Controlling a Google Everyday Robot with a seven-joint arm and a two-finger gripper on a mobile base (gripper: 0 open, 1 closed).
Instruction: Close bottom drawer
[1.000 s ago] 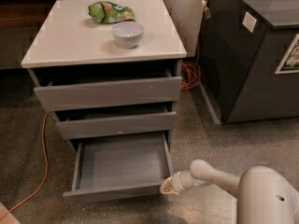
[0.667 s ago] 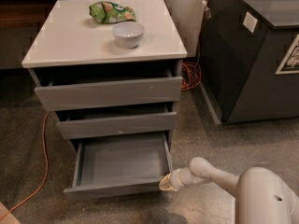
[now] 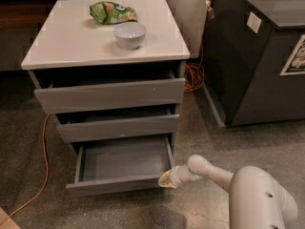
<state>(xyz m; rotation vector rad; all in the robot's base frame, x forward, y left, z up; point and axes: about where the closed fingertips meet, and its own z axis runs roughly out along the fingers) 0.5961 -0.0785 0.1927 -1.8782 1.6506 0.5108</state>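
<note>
The bottom drawer (image 3: pixel 119 184) is the lowest of three grey flat-fronted drawers under a white top. It stands pulled out, its shallow grey tray showing and holding nothing. My gripper (image 3: pixel 166 180) is at the end of the white arm, low at the drawer front's right end, touching or nearly touching it. The middle drawer (image 3: pixel 118 128) and the top drawer (image 3: pixel 109 95) each stand slightly out.
A white bowl (image 3: pixel 129 34) and a green snack bag (image 3: pixel 113 12) lie on the cabinet top (image 3: pixel 71 42). A dark grey bin unit (image 3: pixel 257 56) stands to the right. An orange cable (image 3: pixel 45 142) runs along the floor at the left and behind the cabinet.
The gripper has moved slightly left, up against the drawer front's right end. The bottom drawer looks a little less far out than before.
</note>
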